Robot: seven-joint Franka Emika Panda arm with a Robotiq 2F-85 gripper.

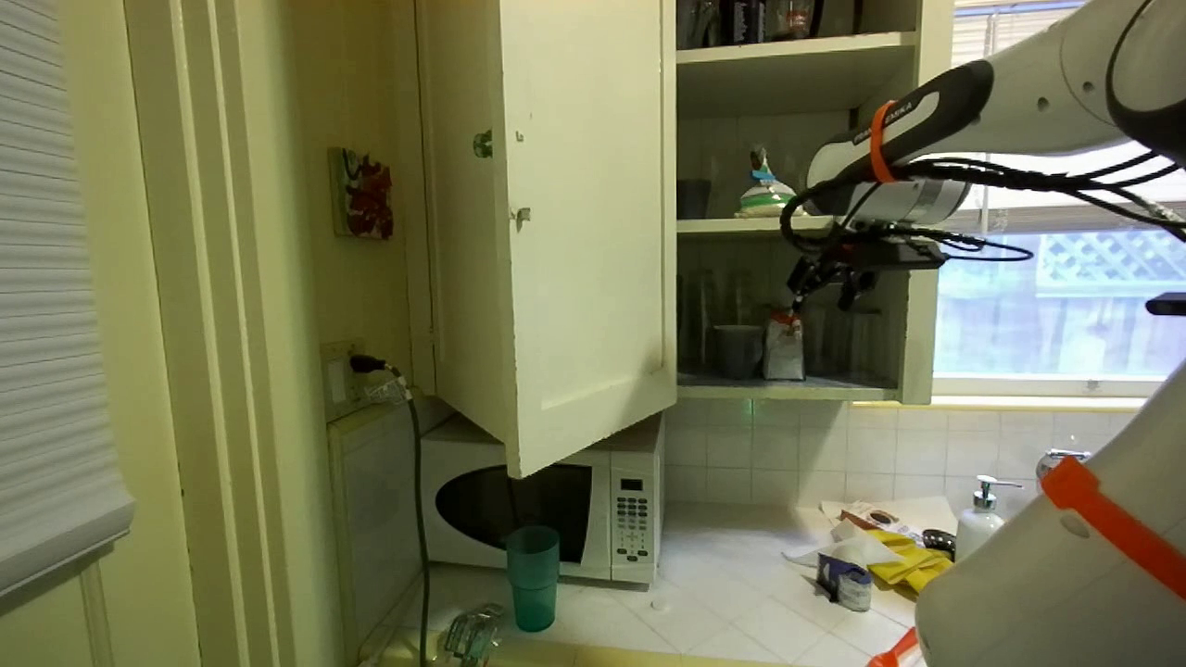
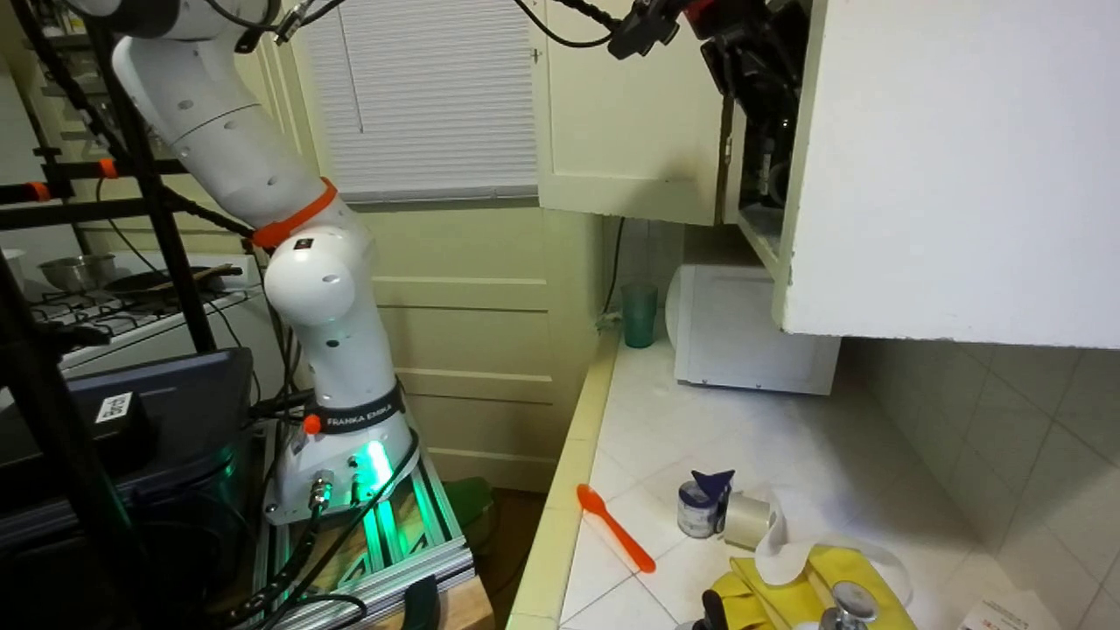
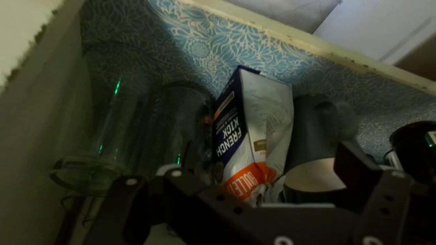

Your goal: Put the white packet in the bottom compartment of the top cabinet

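The white packet (image 1: 786, 350) stands upright on the floor of the bottom compartment (image 1: 788, 393) of the top cabinet (image 1: 917, 343). In the wrist view the packet (image 3: 269, 115) shows a white side, a dark blue face and an orange band near its crumpled top. My gripper (image 1: 823, 301) is just above the packet's top, inside the compartment's opening. Its fingers stand apart in an exterior view and in the wrist view (image 3: 262, 170), with nothing clamped between them. One fingertip is close to the packet's top; I cannot tell if they touch. The packet is hidden in an exterior view behind the cabinet side (image 2: 954, 175).
A grey cup (image 3: 311, 136) stands right beside the packet, and clear glasses (image 3: 102, 136) stand on its other side. The open cabinet door (image 1: 593, 213) hangs over the microwave (image 1: 635, 547). A tied bag (image 1: 767, 196) sits on the shelf above.
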